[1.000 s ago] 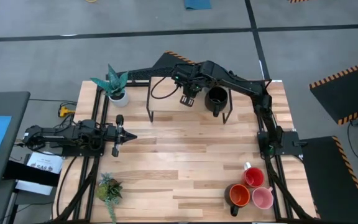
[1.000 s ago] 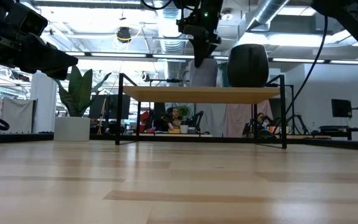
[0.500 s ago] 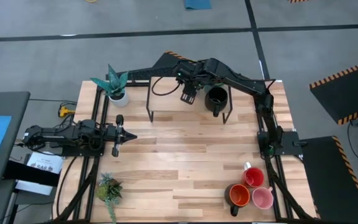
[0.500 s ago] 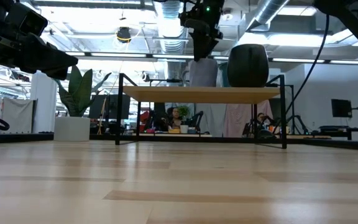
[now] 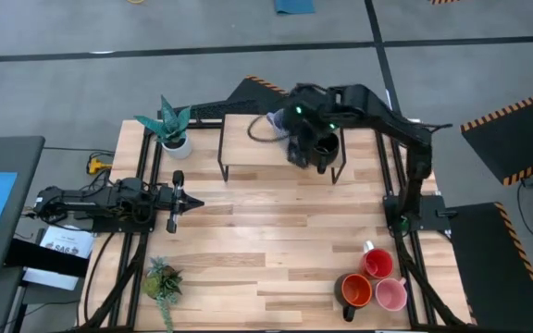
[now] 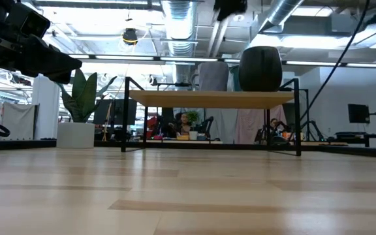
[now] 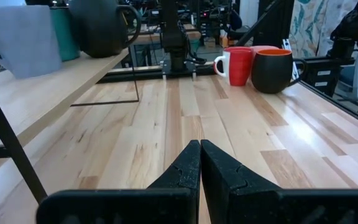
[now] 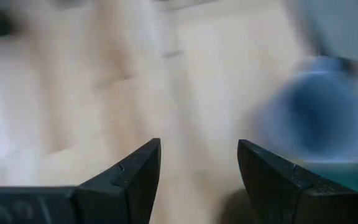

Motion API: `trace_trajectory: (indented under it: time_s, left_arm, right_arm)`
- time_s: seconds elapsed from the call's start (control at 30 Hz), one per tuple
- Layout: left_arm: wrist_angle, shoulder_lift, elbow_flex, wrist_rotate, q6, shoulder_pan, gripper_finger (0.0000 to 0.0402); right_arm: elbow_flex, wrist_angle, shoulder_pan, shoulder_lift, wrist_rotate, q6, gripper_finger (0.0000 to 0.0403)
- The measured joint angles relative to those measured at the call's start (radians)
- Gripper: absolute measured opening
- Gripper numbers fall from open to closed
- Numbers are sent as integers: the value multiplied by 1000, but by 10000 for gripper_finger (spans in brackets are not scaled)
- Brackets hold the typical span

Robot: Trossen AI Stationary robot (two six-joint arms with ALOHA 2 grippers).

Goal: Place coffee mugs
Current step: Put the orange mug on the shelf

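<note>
Three mugs stand on a low wooden shelf (image 5: 248,139) at the table's far edge: pale grey-blue (image 6: 213,75), teal (image 6: 235,78) mostly hidden behind it, and black (image 5: 323,148) (image 6: 260,68). The red mug (image 5: 378,263), the dark mug with orange inside (image 5: 354,289) and the pink mug (image 5: 391,295) stand on their bases near the table's near right corner. My right gripper (image 8: 199,146) is open and holds nothing; it hangs high over the shelf, next to the black mug. My left gripper (image 7: 199,167) is shut and rests at the table's left side (image 5: 188,202).
A white plant pot (image 5: 176,139) stands left of the shelf, and a small green plant (image 5: 163,282) sits at the near left corner. The shelf stands on thin black legs (image 6: 125,114). Bare wood lies across the table's middle (image 5: 266,222).
My right gripper has risen from just above the pale grey-blue mug, almost out of the top of the low view, and has swung toward the table's right, over the black mug. The mugs have stayed where they were.
</note>
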Motion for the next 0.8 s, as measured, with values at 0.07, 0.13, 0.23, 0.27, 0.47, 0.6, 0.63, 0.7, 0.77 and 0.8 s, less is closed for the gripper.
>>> trace_trajectory:
  time_s: [0.07, 0.13, 0.23, 0.27, 0.47, 0.6, 0.63, 0.7, 0.77, 0.8]
  left_arm:
    - [0, 0, 0, 0, 0, 0, 0]
    - [0, 0, 0, 0, 0, 0, 0]
    - [0, 0, 0, 0, 0, 0, 0]
    - [0, 0, 0, 0, 0, 0, 0]
    - [0, 0, 0, 0, 0, 0, 0]
    - [0, 0, 0, 0, 0, 0, 0]
    - [0, 0, 0, 0, 0, 0, 0]
    - [0, 0, 0, 0, 0, 0, 0]
    - [0, 0, 0, 0, 0, 0, 0]
    - [0, 0, 0, 0, 0, 0, 0]
  right_arm:
    - [-18, -33, 51, -15, -94, 3, 240]
    - [-51, -58, 114, -22, -129, 4, 240]
    - [-129, -99, 213, -37, -137, 8, 240]
    - [-161, -103, 247, -43, -137, 20, 240]
    - [-379, -103, 432, -80, -112, 161, 240]
    - [-546, -77, 533, -135, -58, 294, 240]
    - [-591, -61, 555, -157, -54, 336, 240]
    - [-688, -20, 597, -210, -43, 435, 240]
    - [-786, 33, 638, -275, -28, 550, 240]
    - [-835, 63, 656, -308, -26, 614, 240]
